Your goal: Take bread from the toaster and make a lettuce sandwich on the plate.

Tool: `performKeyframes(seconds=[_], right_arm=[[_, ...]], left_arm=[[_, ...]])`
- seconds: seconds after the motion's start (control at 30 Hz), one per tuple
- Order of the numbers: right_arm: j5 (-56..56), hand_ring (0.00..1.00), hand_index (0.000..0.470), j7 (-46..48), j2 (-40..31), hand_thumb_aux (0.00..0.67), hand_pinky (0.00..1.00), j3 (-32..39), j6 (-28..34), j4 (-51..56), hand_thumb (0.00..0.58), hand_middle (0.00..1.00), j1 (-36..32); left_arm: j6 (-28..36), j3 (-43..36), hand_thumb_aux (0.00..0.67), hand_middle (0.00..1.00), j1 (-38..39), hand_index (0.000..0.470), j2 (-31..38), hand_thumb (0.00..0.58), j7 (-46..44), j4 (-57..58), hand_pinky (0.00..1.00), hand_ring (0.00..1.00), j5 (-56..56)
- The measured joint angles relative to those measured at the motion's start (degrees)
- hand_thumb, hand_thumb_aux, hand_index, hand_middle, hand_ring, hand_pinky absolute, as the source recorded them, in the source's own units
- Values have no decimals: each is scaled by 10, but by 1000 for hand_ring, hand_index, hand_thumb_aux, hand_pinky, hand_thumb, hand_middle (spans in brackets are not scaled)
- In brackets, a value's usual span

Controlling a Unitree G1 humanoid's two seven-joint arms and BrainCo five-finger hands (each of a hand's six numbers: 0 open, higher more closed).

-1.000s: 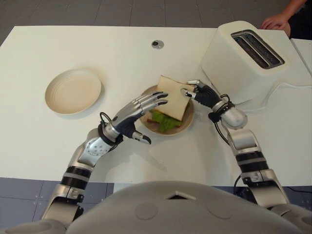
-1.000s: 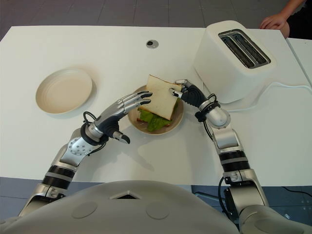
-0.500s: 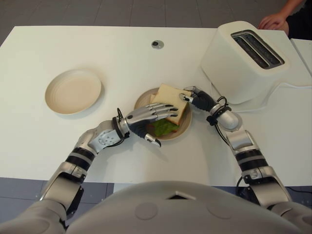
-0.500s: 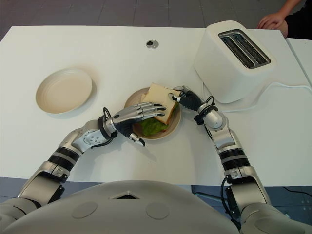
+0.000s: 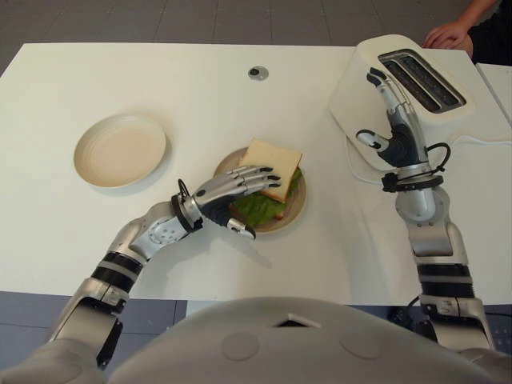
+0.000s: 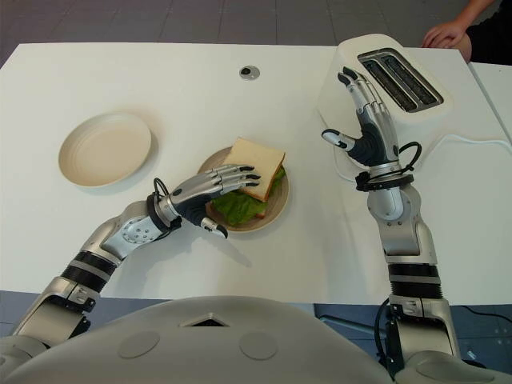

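On the plate (image 5: 296,210), the bread (image 5: 276,160) lies partly under the left hand (image 5: 220,196) — flat, released; right hand (image 5: 398,132) raised, spread, empty.

Round tan plate (image 5: 297,206) near the centre of the white table (image 5: 200,88), upright, holding the stacked sandwich. Square slice of pale bread (image 5: 274,160), brown-crusted, lying nearly flat as the top layer, with one corner pointing to 11 o'clock. Green lettuce (image 5: 258,210) spread beneath it, showing past the slice's edge at 6 o'clock and at 3 o'clock. White toaster (image 5: 352,92) at 2 o'clock from the plate, well apart, its two dark slots (image 5: 422,78) facing up.
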Motion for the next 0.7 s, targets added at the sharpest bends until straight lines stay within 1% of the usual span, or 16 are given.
performKeyframes(seconds=[0.07, 0.1, 0.13, 0.2, 0.23, 0.27, 0.3, 0.33, 0.37, 0.4, 0.47, 0.53, 0.57, 0.63, 0.7], right_arm=[[20, 0, 0, 33, 1, 0, 0, 32, -24, -5, 0, 0, 19], [38, 0, 0, 51, 0, 0, 0, 42, -35, -11, 0, 0, 29], [54, 0, 0, 63, 0, 0, 0, 47, -40, -20, 0, 0, 36], [88, 0, 0, 85, -1, 0, 0, 47, -44, -35, 0, 0, 44], [101, 0, 0, 94, -3, 0, 0, 44, -43, -39, 0, 0, 46], [129, 325, 0, 113, -7, 0, 325, 39, -42, -47, 0, 325, 50], [152, 1000, 133, 137, -17, 189, 1000, 42, -43, -53, 281, 1000, 55], [183, 1000, 470, 183, -43, 670, 1000, 62, -59, -58, 580, 1000, 75], [218, 1000, 470, 235, -69, 670, 1000, 95, -79, -64, 580, 1000, 104], [255, 1000, 470, 287, -97, 670, 1000, 131, -100, -77, 580, 1000, 134], [330, 1000, 470, 394, -154, 670, 1000, 198, -140, -108, 580, 1000, 194], [360, 1000, 470, 454, -187, 670, 1000, 222, -156, -114, 580, 1000, 213], [362, 1000, 470, 468, -193, 670, 1000, 230, -158, -114, 580, 1000, 214], [353, 1000, 470, 500, -203, 670, 1000, 244, -165, -100, 580, 1000, 216], [310, 1000, 470, 504, -196, 670, 1000, 254, -161, -78, 580, 1000, 207]], left_arm=[[1, 0, 0, 0, 9, 0, -2, 0, -18, -60, 0, 0, -88], [13, -10, 0, 0, 31, 0, 10, 0, -45, -89, 0, 0, -137], [27, -23, 11, 0, 58, 7, 30, 18, -72, -117, 0, 0, -176], [58, -36, 71, 0, 124, 50, 78, 116, -123, -166, 0, 0, -238], [72, -39, 265, 0, 151, 186, 98, 368, -142, -185, 0, 0, -261], [84, -41, 491, 0, 186, 345, 124, 539, -164, -218, 0, 0, -304], [89, -42, 670, 0, 203, 470, 137, 580, -178, -241, 0, 0, -341], [87, -44, 670, 706, 223, 470, 156, 580, -199, -272, 706, 706, -404], [83, -48, 670, 933, 237, 470, 173, 580, -222, -290, 933, 933, -452], [81, -53, 670, 1000, 248, 470, 187, 580, -249, -298, 1000, 1000, -490], [84, -75, 670, 1000, 263, 470, 202, 580, -315, -294, 1000, 1000, -544], [104, -95, 670, 1000, 266, 470, 194, 580, -359, -268, 1000, 1000, -552], [110, -99, 670, 1000, 266, 470, 189, 580, -369, -262, 1000, 1000, -552], [136, -115, 670, 1000, 260, 470, 161, 580, -384, -225, 1000, 1000, -515], [162, -119, 670, 1000, 238, 470, 123, 580, -368, -158, 1000, 1000, -429]])
